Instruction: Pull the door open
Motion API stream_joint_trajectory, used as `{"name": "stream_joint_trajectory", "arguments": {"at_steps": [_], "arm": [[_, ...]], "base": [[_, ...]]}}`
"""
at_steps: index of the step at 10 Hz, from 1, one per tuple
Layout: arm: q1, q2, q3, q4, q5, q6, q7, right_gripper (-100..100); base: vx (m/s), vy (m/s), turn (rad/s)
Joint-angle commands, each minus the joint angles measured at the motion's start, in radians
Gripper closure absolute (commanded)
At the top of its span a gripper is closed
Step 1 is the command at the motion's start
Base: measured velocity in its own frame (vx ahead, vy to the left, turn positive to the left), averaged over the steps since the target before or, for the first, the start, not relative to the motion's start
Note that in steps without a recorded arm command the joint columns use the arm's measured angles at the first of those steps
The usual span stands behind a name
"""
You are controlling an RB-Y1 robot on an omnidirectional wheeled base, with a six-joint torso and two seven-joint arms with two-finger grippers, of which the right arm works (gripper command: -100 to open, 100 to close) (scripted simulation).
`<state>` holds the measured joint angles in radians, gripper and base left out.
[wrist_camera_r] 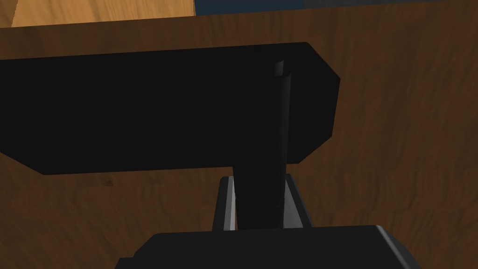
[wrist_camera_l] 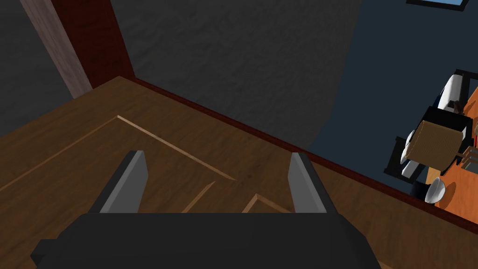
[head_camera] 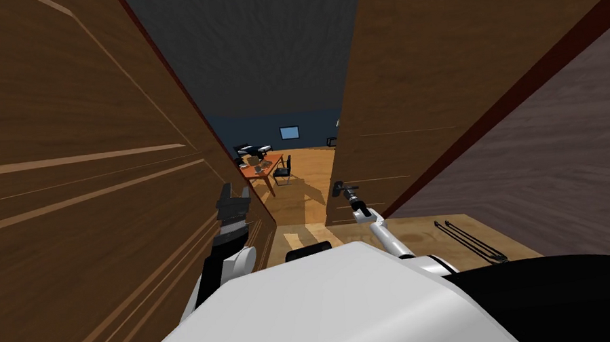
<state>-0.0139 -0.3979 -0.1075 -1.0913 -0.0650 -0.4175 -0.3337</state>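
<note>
Surroundings: orange bench (head_camera: 264, 167) and dark chair (head_camera: 284, 171) stand well beyond the gap; a panelled brown surface (head_camera: 58, 164) flanks the left.
Right tool (wrist_camera_r: 258, 187): clenched on the dark lever handle (wrist_camera_r: 275, 116), fingers pressing its sides.
Left tool (wrist_camera_l: 217, 161): fingers spread, holding nothing, near the panelled surface.
Door (head_camera: 425, 67): brown, ajar, directly ahead of the right tool; its handle sits on a black plate (wrist_camera_r: 140, 107).
</note>
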Motion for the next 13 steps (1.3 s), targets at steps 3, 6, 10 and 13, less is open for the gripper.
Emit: {"name": "stream_joint_trajectory", "arguments": {"at_steps": [3, 6, 10, 13], "arm": [[0.014, -0.017, 0.015, -0.005, 0.001, -0.01, -0.019, 100], [0.032, -0.044, 0.037, -0.016, 0.002, -0.027, -0.048, 100], [0.062, -0.087, 0.071, -0.032, 0.004, -0.054, -0.095, 100], [0.085, -0.119, 0.097, -0.044, 0.005, -0.074, -0.13, 100]], "base": [[-0.031, -0.015, 0.044], [-0.186, -0.068, 0.132], [-0.194, -0.074, 0.126], [-0.203, -0.073, 0.13]]}}
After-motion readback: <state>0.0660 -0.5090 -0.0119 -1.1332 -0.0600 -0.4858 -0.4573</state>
